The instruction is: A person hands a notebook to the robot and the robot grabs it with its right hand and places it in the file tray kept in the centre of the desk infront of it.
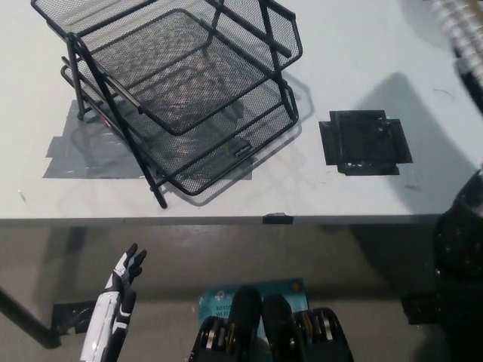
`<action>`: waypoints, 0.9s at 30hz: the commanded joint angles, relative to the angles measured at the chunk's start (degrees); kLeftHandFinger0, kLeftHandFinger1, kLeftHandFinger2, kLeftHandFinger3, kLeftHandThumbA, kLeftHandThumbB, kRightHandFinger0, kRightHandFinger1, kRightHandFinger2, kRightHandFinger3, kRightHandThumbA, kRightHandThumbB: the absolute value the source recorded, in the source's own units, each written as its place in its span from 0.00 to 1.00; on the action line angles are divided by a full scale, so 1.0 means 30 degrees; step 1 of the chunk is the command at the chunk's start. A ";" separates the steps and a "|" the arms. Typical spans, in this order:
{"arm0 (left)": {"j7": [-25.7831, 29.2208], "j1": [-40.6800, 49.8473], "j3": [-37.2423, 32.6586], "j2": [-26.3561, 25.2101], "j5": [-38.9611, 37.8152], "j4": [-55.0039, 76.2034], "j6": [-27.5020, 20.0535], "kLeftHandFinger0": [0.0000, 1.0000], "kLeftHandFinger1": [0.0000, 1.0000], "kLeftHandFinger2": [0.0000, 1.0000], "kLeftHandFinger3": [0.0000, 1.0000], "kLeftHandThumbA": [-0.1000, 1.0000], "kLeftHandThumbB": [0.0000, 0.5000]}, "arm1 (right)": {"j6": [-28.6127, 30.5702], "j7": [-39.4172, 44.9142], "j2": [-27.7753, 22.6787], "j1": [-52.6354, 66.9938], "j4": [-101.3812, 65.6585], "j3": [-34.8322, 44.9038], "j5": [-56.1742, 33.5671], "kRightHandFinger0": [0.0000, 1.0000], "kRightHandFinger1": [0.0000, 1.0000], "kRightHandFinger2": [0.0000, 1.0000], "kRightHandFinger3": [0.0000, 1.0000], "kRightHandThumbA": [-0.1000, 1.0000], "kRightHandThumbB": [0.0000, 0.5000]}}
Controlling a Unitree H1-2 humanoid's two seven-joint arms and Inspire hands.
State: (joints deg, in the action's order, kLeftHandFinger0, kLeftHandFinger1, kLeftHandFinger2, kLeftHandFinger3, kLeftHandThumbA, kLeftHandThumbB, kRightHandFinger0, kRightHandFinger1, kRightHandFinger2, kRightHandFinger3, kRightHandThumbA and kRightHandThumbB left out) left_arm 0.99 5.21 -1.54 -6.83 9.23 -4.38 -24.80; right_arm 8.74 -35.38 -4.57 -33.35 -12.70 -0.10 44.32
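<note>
A black mesh file tray (181,90) with stacked tiers stands on the left half of the white desk (355,53). Only a blurred strip of the notebook's spiral binding (458,19) shows, at the top right corner. Just below it, a blurred patch at the right edge seems to be my black right hand (474,75); its grip is not readable. My right arm (460,226) rises along the lower right edge. Below the desk edge at the lower left, my white left hand (124,275) rests open and holds nothing.
A black taped square (365,143) marks the desk right of the tray. Grey tape patches (79,154) lie under the tray's left side. A blue item (219,300) lies on the floor below the desk edge (226,220).
</note>
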 commanded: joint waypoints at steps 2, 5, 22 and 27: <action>0.0102 0.0463 -0.0261 -0.0301 0.0098 0.0473 -0.0711 1.00 0.99 0.96 1.00 1.00 0.58 | 0.2132 0.0361 -0.0631 -0.0899 0.0379 -0.2194 0.2327 0.00 0.00 0.00 0.00 0.64 0.00; 0.0074 0.0396 -0.0302 -0.0379 0.0024 0.0427 -0.0711 1.00 0.98 0.94 1.00 1.00 0.59 | 0.2187 0.0197 -0.0827 -0.1273 0.1286 -0.3008 0.3123 0.00 0.00 0.00 0.20 0.69 0.00; 0.0035 0.0160 -0.0448 -0.0418 0.0194 0.0340 -0.0710 1.00 0.98 0.94 1.00 1.00 0.59 | 0.2048 -0.1027 -0.2067 -0.4648 0.6103 -0.5462 0.6157 0.00 0.00 0.00 0.02 0.90 0.00; -0.0115 0.0044 -0.0497 -0.0495 0.0055 0.0288 -0.0710 1.00 0.98 0.95 1.00 1.00 0.60 | 0.2155 -0.2347 -0.2564 -0.5426 0.7816 -0.6255 0.7435 0.00 0.00 0.00 0.00 0.85 0.00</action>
State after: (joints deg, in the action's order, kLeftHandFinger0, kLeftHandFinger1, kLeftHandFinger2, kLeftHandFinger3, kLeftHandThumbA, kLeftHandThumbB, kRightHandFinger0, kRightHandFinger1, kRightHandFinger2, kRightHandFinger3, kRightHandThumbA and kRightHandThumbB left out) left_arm 0.97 5.79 -2.71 -7.51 9.49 -4.40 -24.80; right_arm 14.09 -34.83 -10.71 -43.30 9.05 -17.63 61.57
